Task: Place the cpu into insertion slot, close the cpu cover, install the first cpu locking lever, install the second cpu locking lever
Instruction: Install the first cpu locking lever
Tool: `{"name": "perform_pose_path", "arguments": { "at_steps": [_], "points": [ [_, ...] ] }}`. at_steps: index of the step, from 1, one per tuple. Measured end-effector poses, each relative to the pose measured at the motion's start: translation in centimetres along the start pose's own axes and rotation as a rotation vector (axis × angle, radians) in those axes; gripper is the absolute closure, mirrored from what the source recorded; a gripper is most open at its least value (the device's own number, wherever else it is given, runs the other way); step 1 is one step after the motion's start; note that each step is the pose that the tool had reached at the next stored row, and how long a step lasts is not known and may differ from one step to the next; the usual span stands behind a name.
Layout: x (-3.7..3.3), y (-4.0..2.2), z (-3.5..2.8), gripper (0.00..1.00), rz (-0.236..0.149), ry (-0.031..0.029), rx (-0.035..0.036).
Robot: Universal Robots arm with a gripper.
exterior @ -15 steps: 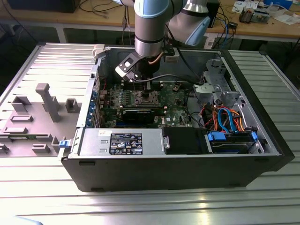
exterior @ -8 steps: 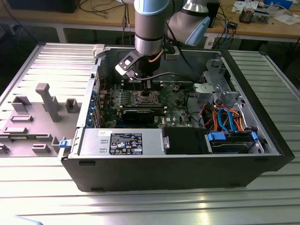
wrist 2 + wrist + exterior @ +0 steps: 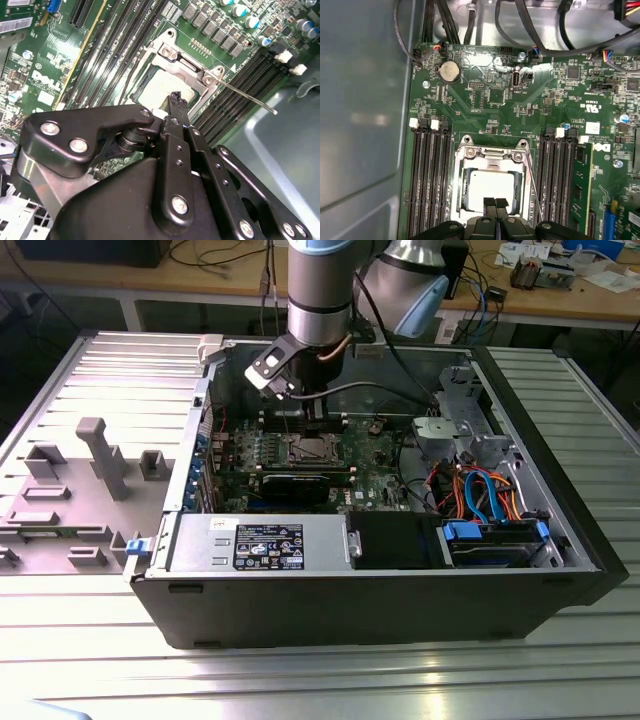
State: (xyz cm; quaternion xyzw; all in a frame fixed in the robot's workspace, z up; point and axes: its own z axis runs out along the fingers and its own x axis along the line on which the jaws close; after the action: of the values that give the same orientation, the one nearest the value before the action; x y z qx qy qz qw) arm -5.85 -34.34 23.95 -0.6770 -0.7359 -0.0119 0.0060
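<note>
The cpu (image 3: 489, 186) lies flat in the insertion slot (image 3: 305, 448) on the green motherboard (image 3: 485, 107), its dull silver top showing. The silvery cpu cover (image 3: 492, 161) lies down around it, framing the chip through its window. My gripper (image 3: 495, 203) hovers over the chip's edge, fingers shut together with nothing between them. In the second wrist view the gripper (image 3: 176, 98) hangs just above the cpu (image 3: 160, 86). A thin metal locking lever (image 3: 245, 97) sticks out from the socket's corner across the memory slots; it also runs beside the cover (image 3: 534, 192). In the exterior view the gripper (image 3: 316, 416) stands above the socket.
Long black memory slots (image 3: 427, 180) flank the socket on both sides. The open computer case (image 3: 400, 600) has tall walls, a power supply (image 3: 265, 545), a drive cage with blue parts (image 3: 495, 540) and loose cables (image 3: 480, 485). A grey fixture tray (image 3: 90, 470) lies at the exterior view's left.
</note>
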Motion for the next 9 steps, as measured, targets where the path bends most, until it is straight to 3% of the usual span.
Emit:
{"name": "perform_pose_path", "arguments": {
  "at_steps": [9],
  "points": [
    [0.04, 0.02, -1.52, 0.89, 0.000, 0.0000, -0.0003]
  ]
}}
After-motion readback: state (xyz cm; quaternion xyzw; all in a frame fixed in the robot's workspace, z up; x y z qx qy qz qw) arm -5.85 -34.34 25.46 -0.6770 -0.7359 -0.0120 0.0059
